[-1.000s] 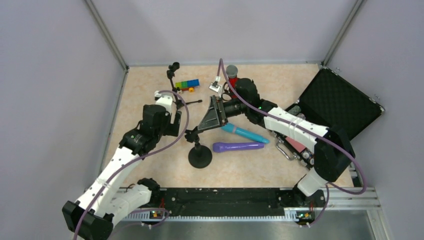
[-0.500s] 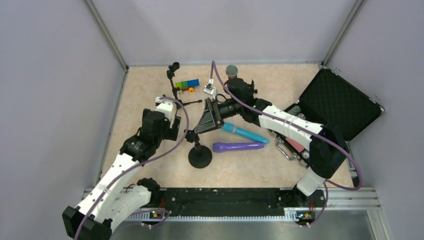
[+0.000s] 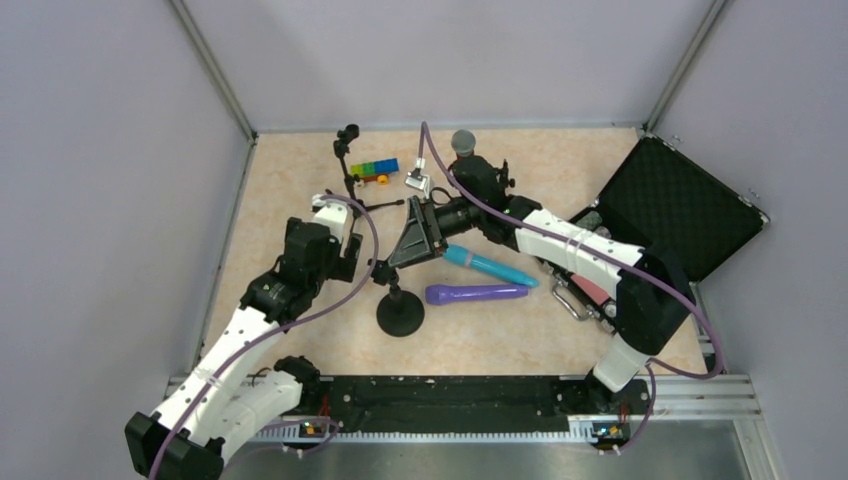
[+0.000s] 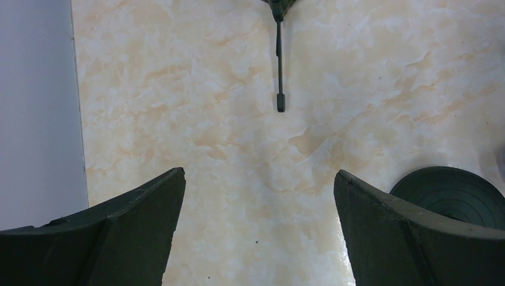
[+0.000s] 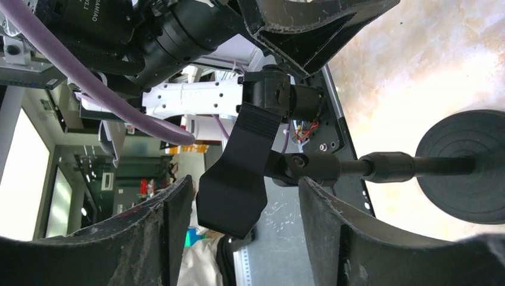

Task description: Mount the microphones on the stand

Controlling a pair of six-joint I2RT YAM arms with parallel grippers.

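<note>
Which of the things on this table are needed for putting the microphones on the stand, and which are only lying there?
Needed for the job:
stand
light-blue microphone
purple microphone
microphone with grey head

Only lying there:
coloured block toy
open black case

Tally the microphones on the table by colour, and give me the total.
light-blue microphone: 1
purple microphone: 1
grey-mesh-headed microphone, body colour hidden: 1
Total: 3
</note>
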